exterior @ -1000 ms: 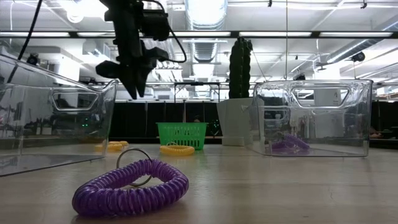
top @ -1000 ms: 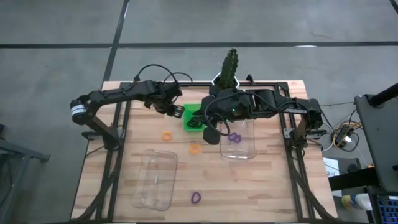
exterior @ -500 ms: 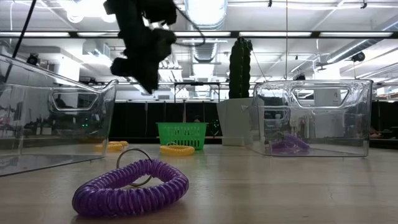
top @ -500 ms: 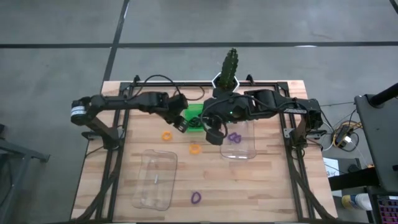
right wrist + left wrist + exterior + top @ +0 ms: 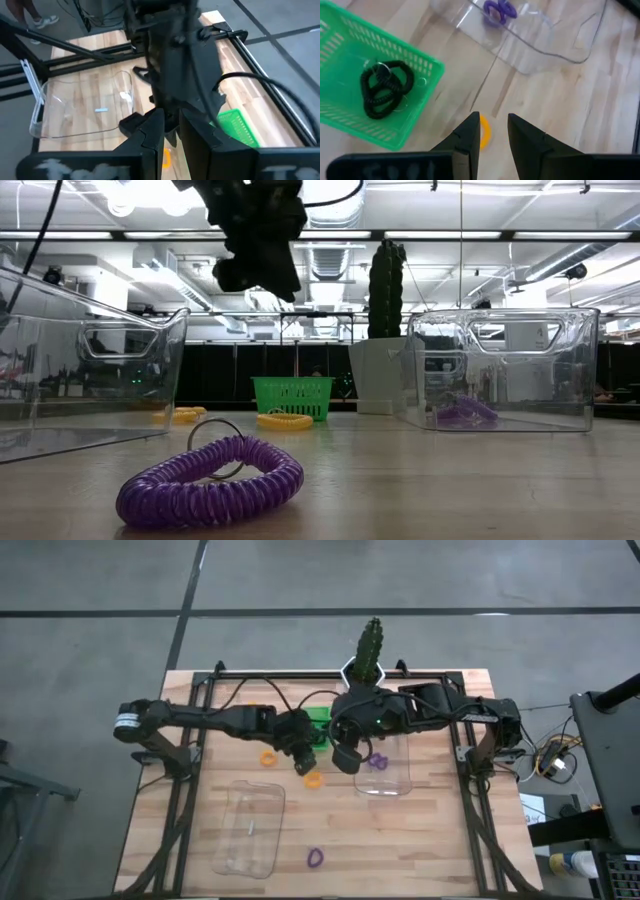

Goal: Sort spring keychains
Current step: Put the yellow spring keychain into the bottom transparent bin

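Two orange spring keychains lie flat on the wood: one toward the left, one mid-table. My left gripper hovers part open well above the mid-table one, which shows beside its fingers. Black keychains lie in the green tray. Purple ones lie in the right clear box, and another purple one rests near the table's near edge. My right gripper hangs open with a narrow gap, close to the right of the left one.
An empty-looking clear box lies at the near left. A cactus-like plant in a white pot stands at the far edge. My two grippers are close together over mid-table. Bare wood lies at the near right.
My left gripper has swung from over the green tray toward the table's right and near edge, ending above the mid-table orange keychain. My right arm has stayed almost still. No keychain has moved.
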